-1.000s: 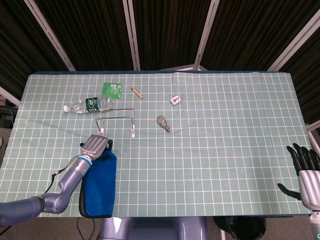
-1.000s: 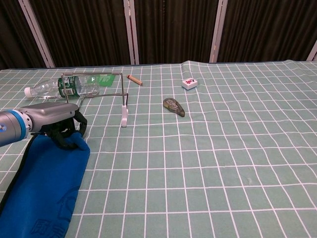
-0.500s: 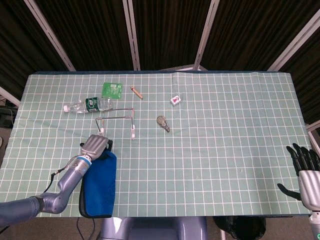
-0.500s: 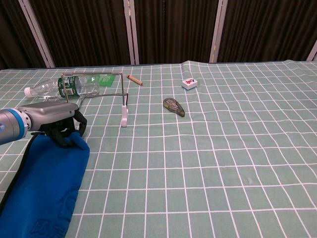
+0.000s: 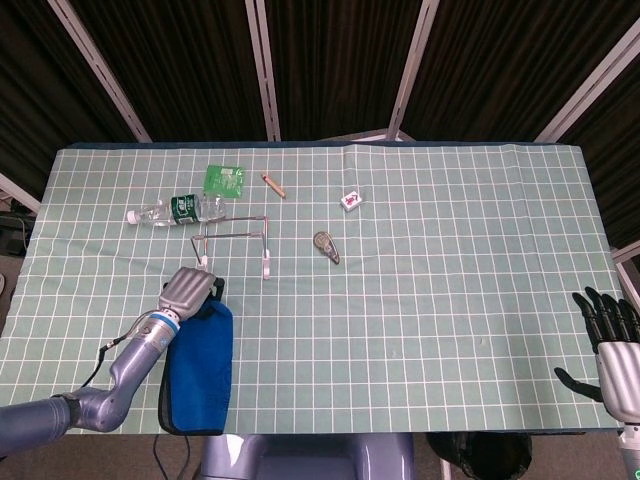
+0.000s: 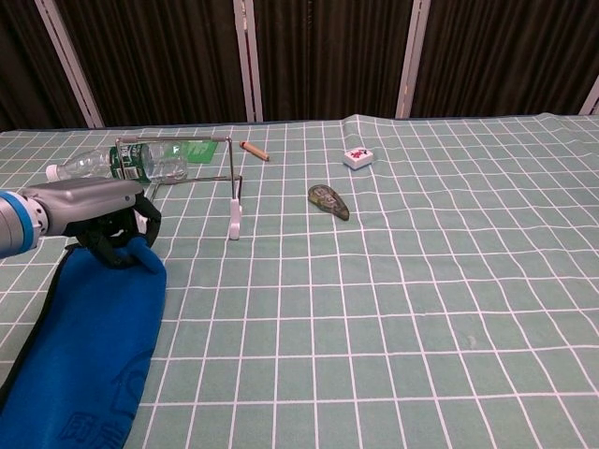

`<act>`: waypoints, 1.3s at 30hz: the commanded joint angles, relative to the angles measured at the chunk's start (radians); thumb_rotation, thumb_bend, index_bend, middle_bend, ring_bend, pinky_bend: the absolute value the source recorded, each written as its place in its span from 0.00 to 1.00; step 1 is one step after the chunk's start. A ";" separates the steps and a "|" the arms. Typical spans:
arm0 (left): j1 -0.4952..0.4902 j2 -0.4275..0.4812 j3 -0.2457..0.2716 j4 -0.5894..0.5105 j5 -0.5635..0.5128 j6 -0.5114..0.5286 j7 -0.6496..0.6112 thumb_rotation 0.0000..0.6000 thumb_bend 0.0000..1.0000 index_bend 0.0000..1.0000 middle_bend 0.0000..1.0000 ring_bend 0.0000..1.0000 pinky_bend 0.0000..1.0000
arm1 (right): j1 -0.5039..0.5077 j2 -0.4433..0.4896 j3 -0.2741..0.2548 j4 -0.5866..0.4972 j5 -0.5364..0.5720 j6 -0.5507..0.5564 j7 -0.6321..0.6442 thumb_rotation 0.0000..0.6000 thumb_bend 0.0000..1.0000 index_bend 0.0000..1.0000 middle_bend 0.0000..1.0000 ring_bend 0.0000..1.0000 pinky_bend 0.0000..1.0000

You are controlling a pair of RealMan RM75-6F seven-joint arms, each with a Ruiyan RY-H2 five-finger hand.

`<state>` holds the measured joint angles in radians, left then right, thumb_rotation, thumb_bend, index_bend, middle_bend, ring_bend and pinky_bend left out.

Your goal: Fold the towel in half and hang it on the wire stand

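The folded blue cloth towel (image 6: 80, 346) lies at the table's near left edge, under the left hand (image 6: 103, 220) at its far end. The thin wire stand (image 5: 240, 243) stands just behind. The clear plastic bottle (image 5: 172, 209) lies behind the stand.

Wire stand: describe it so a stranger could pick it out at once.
On the green gridded tablecloth, look at the far-left part, just nearer than the lying plastic bottle. The wire stand is a thin bare metal frame on white feet, unlike the blue towel the left hand grips.
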<state>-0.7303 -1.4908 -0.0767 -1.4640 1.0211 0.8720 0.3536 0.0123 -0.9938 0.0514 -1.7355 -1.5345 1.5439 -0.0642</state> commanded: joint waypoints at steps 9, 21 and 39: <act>0.050 0.213 -0.035 -0.286 0.128 0.230 0.114 1.00 0.77 0.90 0.89 0.91 1.00 | -0.007 0.013 -0.006 -0.012 -0.017 0.013 0.013 1.00 0.00 0.00 0.00 0.00 0.00; 0.056 0.412 -0.109 -0.559 0.002 0.344 0.323 1.00 0.77 0.91 0.89 0.91 1.00 | -0.016 0.034 -0.012 -0.017 -0.045 0.035 0.056 1.00 0.00 0.00 0.00 0.00 0.00; -0.166 0.391 -0.239 -0.546 -0.322 0.365 0.619 1.00 0.78 0.91 0.89 0.91 1.00 | -0.015 0.035 -0.004 -0.008 -0.029 0.032 0.071 1.00 0.00 0.00 0.00 0.00 0.00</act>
<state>-0.8796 -1.0887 -0.3068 -2.0195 0.7132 1.2352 0.9593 -0.0028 -0.9589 0.0473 -1.7440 -1.5633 1.5759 0.0071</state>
